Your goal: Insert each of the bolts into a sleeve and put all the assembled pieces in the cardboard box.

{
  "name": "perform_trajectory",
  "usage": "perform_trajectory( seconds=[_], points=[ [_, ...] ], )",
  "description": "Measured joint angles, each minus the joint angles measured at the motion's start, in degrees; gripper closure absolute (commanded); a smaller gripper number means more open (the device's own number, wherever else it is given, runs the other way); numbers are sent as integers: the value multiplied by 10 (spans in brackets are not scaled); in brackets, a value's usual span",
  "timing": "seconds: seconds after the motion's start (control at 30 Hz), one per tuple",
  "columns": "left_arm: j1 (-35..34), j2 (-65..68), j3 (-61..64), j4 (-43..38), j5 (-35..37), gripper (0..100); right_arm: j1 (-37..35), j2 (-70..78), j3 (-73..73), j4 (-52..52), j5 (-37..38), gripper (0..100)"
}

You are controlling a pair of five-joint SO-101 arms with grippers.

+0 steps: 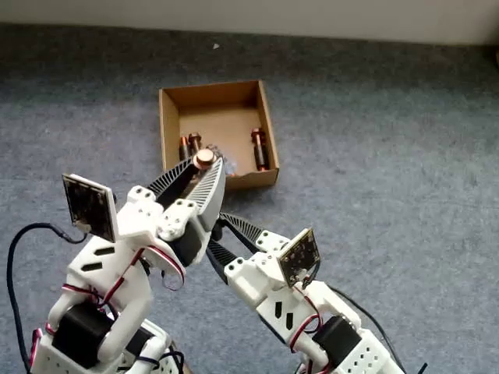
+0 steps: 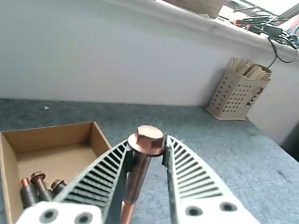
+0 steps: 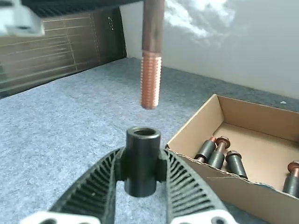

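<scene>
My left gripper [image 2: 146, 144] is shut on a copper bolt [image 2: 140, 168], head up and thread pointing down. In the high view that bolt's head [image 1: 204, 159] sits at the left gripper [image 1: 201, 165] tips, near the cardboard box's front wall. My right gripper [image 3: 141, 165] is shut on a black sleeve [image 3: 141, 161], held upright with its bore facing up. The bolt's threaded end [image 3: 151, 79] hangs a short way above the sleeve's mouth, apart from it. The cardboard box [image 1: 168, 117] holds several assembled pieces [image 1: 260, 148], and they also lie in the box [image 3: 219, 151].
Grey carpet covers the table all round. A perforated beige holder with sticks [image 2: 238, 91] stands against the white wall far from the box. The right gripper [image 1: 222, 234] sits low beneath the left one, just in front of the box.
</scene>
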State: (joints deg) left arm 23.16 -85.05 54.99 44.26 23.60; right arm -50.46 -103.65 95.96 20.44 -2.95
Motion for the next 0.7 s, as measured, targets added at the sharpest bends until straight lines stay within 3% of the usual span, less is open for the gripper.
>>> perform_trajectory(
  seconds=[0.27,0.7],
  points=[
    [38,-31,20,-12,0,993,0,0,0,0,0,995],
    [40,-36,47,-10,-8,993,26,-2,0,-34,1,995]
  ],
)
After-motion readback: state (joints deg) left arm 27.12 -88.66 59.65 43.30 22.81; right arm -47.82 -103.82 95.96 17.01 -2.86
